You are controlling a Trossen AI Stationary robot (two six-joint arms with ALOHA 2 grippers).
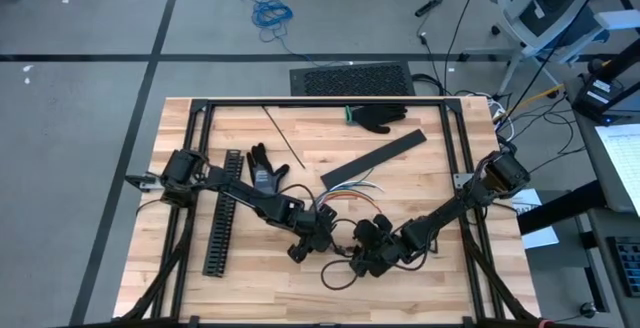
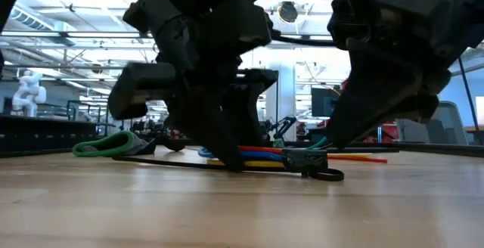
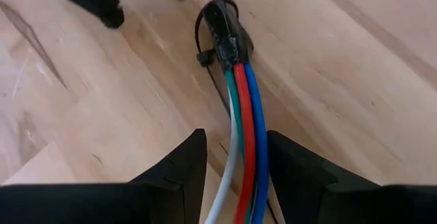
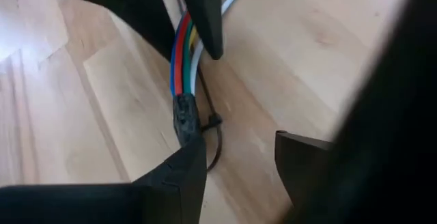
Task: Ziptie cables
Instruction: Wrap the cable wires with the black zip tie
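High view: wooden table (image 1: 250, 283) w/ black frame, both arms reaching to the centre-front. Cables (image 1: 345, 196) (white, red, green, blue, some orange/yellow) fanned out at table centre, just below a flat black strip (image 1: 372, 158) lying diagonal. Black slotted cable channel (image 1: 222, 213) lengthwise at the left side, nothing seen in its slots. One black glove (image 1: 265, 163) beside the channel's far end, another black glove (image 1: 380, 117) w/ green cuff near the back edge. Thin black rod (image 1: 283, 138) diagonal between the two.

Left wrist view: left gripper (image 3: 235, 162) straddling the cables (image 3: 244, 125), fingers (image 3: 181, 166) close either side of the white, green, red, blue run; grip part open around them, bare wood showing between left finger and wires. Bundle end wrapped in a black sleeve (image 3: 225, 33), black ziptie (image 3: 202, 50) looped round it (tail sticking off to the side).

Right wrist view: right gripper (image 4: 239, 159) low over the table, jaws part-spread, black sleeve end (image 4: 186, 121) of the cables (image 4: 183, 60) just at one finger (image 4: 184, 173); held or only touched, can't tell. Ziptie loop (image 4: 215, 138) lying in the gap.

Low view: both grippers down at table level, cables (image 2: 257, 153) flat on the wood between them, ziptie loop (image 2: 327, 175) at the near end. Green-cuffed glove (image 2: 113, 144) behind.
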